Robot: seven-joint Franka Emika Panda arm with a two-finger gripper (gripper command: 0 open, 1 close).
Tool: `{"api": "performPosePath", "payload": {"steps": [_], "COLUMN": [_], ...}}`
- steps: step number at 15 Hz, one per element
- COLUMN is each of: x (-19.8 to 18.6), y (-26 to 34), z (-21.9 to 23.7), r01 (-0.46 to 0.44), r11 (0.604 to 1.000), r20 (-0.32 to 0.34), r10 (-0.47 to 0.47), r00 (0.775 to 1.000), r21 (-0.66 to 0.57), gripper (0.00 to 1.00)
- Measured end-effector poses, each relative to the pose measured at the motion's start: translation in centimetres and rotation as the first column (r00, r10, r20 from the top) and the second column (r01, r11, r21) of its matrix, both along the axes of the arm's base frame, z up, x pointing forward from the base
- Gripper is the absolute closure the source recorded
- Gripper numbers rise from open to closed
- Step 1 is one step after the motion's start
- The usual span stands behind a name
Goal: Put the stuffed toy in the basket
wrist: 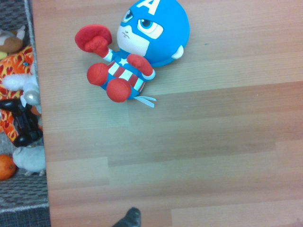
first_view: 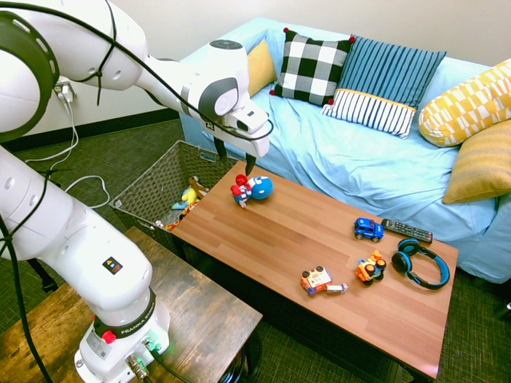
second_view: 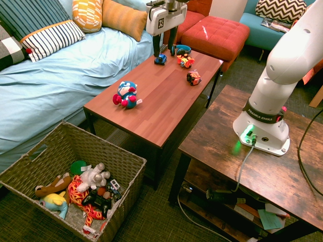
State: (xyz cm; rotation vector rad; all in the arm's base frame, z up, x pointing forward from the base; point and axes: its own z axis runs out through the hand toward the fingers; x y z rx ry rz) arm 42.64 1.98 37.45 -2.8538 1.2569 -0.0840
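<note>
One woven basket (second_view: pixel 70 151) sits on the floor at the left in the second exterior view, just off the end of the wooden tabletop (second_view: pixel 161 96), with a heap of mixed toys (second_view: pixel 81 191) already inside. To its right, the stuffed toy (second_view: pixel 126 94) lies on its side on the tabletop near that end, blue head and red limbs plain to see. Further right and higher, the hand (second_view: pixel 169 46) hangs above the tabletop pointing straight down, its fingers spread wide and holding nothing, well apart from the stuffed toy.
</note>
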Motion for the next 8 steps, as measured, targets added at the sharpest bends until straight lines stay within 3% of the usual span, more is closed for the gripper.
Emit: {"api": "performPosePath", "payload": {"steps": [4,8], "x": [0.7,4.4], "y": [1.0,2.9], "z": [-0.6,-3.8], "r01": [0.016,0.142], "r11": [1.000,0.990], "r20": [-0.007,0.005], "r10": [-0.016,-0.142], "r00": [1.000,0.990], "r21": [-0.006,-0.004], "gripper": [0.00,0.00]}}
